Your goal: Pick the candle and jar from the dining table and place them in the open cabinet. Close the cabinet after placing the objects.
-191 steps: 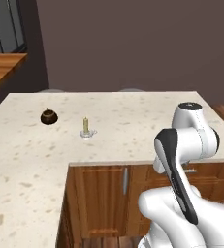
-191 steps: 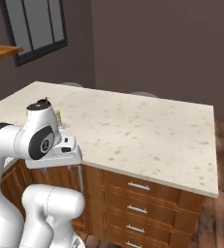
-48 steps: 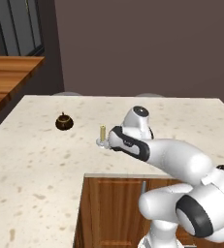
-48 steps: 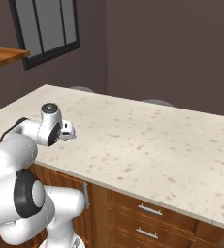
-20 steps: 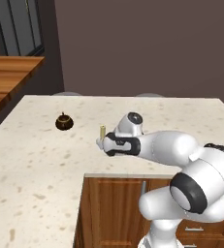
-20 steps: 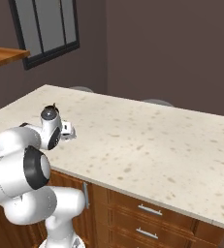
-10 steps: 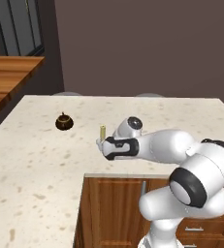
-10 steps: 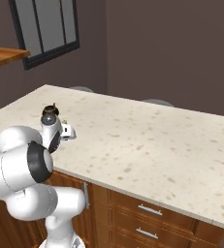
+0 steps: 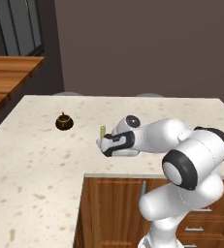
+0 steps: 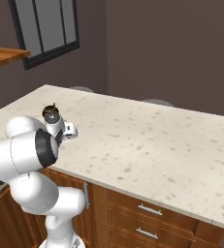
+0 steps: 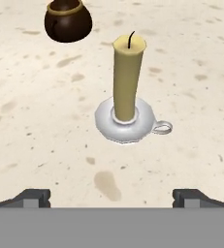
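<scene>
The candle (image 11: 128,80), pale yellow on a small grey dish with a loop handle, stands upright on the dining table (image 9: 36,164), just ahead of my gripper (image 11: 112,197). Both fingertips (image 11: 33,196) sit far apart with nothing between them, so the gripper is open and short of the candle. From the left base camera the candle (image 9: 103,131) rises just beyond my gripper (image 9: 100,144), which hangs low over the tabletop. The dark brown jar (image 9: 64,122) sits further left and back, also seen as jar (image 11: 67,22) and jar (image 10: 50,111). The cabinet is out of view.
The table's front edge runs just below my hand, over a wood base (image 9: 113,208) and drawers (image 10: 147,210). A wooden counter (image 9: 11,72) lies far left. Two round seat tops (image 9: 67,93) peek over the table's far edge. Bare tabletop (image 10: 157,140) stretches right.
My hand has sunk lower and edged left towards the candle over the last second. Its jaws stay wide. The candle and jar have not moved.
</scene>
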Controlling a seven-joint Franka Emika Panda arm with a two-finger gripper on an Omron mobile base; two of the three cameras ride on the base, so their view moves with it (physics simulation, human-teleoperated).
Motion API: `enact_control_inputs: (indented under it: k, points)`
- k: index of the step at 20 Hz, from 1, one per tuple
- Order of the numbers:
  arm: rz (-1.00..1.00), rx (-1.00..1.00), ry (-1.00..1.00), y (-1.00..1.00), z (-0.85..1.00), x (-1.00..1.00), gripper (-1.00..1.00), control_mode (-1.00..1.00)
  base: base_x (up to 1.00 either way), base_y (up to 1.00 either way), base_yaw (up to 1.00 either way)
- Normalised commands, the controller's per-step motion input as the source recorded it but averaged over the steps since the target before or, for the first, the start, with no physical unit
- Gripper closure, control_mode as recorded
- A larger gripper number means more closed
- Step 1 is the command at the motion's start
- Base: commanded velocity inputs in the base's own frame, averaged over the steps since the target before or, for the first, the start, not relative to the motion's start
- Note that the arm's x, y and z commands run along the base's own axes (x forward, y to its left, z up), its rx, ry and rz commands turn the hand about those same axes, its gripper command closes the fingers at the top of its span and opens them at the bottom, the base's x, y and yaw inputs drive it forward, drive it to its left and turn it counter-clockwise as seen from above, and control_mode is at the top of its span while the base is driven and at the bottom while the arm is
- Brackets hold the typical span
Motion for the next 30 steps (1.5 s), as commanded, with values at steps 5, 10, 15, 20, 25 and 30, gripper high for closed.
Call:
enact_control_inputs:
  k: [5, 10, 15, 20, 25, 30]
  points:
    - [0.0, 0.0, 0.0, 0.0, -0.13, 0.27, -1.0, -1.0, 0.0, 0.0, 0.0]
    - [0.0, 0.0, 0.0, 0.0, -0.22, 0.22, -1.0, -1.0, 0.0, 0.0, 0.0]
    - [0.0, 0.0, 0.0, 0.0, -0.22, 0.27, -1.0, -1.0, 0.0, 0.0, 0.0]
    - [0.0, 0.0, 0.0, 0.01, -0.13, 0.2, -1.0, -1.0, 0.0, 0.0, 0.0]
    - [0.0, 0.04, 0.0, 0.14, -0.19, 0.05, -1.0, -1.0, 0.0, 0.0, 0.0]
    - [0.0, 0.05, 0.0, 0.19, -0.2, 0.0, -1.0, -1.0, 0.0, 0.0, 0.0]
